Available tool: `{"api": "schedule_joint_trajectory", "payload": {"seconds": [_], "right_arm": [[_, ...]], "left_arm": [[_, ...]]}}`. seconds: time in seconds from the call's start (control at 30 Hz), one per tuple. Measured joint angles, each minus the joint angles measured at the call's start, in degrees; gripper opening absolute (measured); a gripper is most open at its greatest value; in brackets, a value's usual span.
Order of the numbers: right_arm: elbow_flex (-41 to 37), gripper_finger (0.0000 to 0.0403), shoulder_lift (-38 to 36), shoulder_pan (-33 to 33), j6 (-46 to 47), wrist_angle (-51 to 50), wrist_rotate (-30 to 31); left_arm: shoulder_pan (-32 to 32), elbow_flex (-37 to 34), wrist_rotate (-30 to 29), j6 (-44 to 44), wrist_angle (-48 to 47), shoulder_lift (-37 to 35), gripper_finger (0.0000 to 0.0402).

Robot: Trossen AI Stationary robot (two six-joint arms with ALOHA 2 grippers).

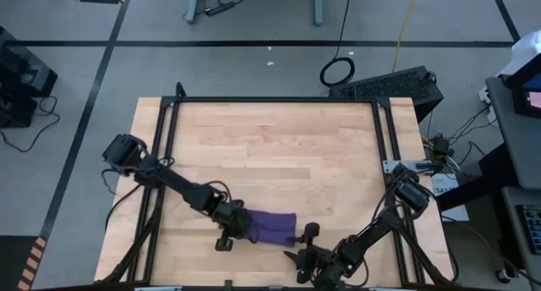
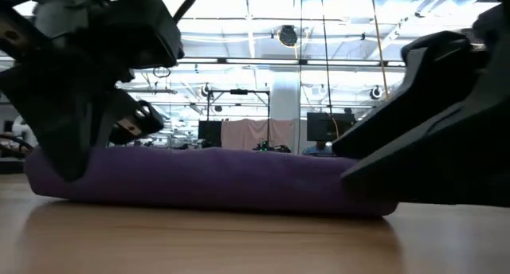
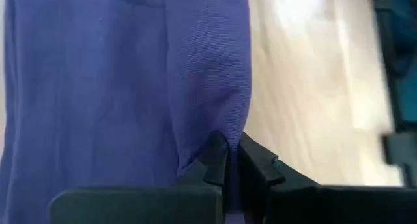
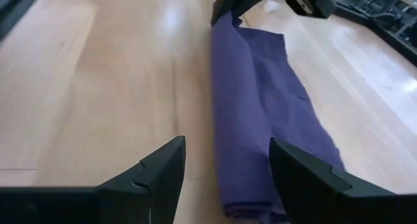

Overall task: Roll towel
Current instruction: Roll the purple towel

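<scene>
The purple towel (image 1: 272,226) lies as a long, narrow, partly rolled bundle on the wooden table (image 1: 270,147), close to its near edge. The low view shows it as a low purple ridge (image 2: 207,182). My left gripper (image 1: 232,229) is at the towel's left end and is shut on the cloth (image 3: 231,146). My right gripper (image 1: 304,240) is at the towel's right end and is open (image 4: 227,146). Its two fingers stand on either side of that end (image 4: 251,185); I cannot tell whether they touch it. My left gripper pinches a rolled fold (image 3: 225,123) at the towel's left end between its two fingers (image 3: 215,155). It comes slanting down from the table's left. How many layers it holds is hidden. The rest of the towel rests on the table.
Black frame rails (image 1: 165,130) run along the table's left and right sides. Bare wood stretches from the towel toward the far edge. The table's near edge is close behind both grippers. A dark keyboard (image 1: 393,81) sits off the table at the far right.
</scene>
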Motion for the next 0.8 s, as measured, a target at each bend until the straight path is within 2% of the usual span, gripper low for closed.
{"api": "schedule_joint_trajectory", "payload": {"seconds": [0.23,0.33,0.47,0.63,0.8], "right_arm": [[0.0,0.0212,0.0,-2.5,2.0,-2.1,-0.7],[0.0,0.0208,0.0,-3.9,4.4,-2.9,-5.1],[0.1,0.0181,-0.2,-5.8,9.5,-2.8,-12.1],[0.3,0.0115,-0.4,-7.0,13.2,-2.6,-16.1],[0.3,0.0053,-0.4,-7.6,15.1,-2.5,-18.7]], "left_arm": [[5.0,0.0,11.4,6.6,0.9,0.0,0.0022],[6.6,0.0,13.9,8.7,0.5,0.0,0.0022],[8.0,0.0,14.2,10.4,-1.0,0.0,0.0022],[8.5,-1.9,14.1,11.3,-0.4,0.0,0.0022],[7.6,-3.1,8.9,7.1,0.4,0.0,0.0033]]}}
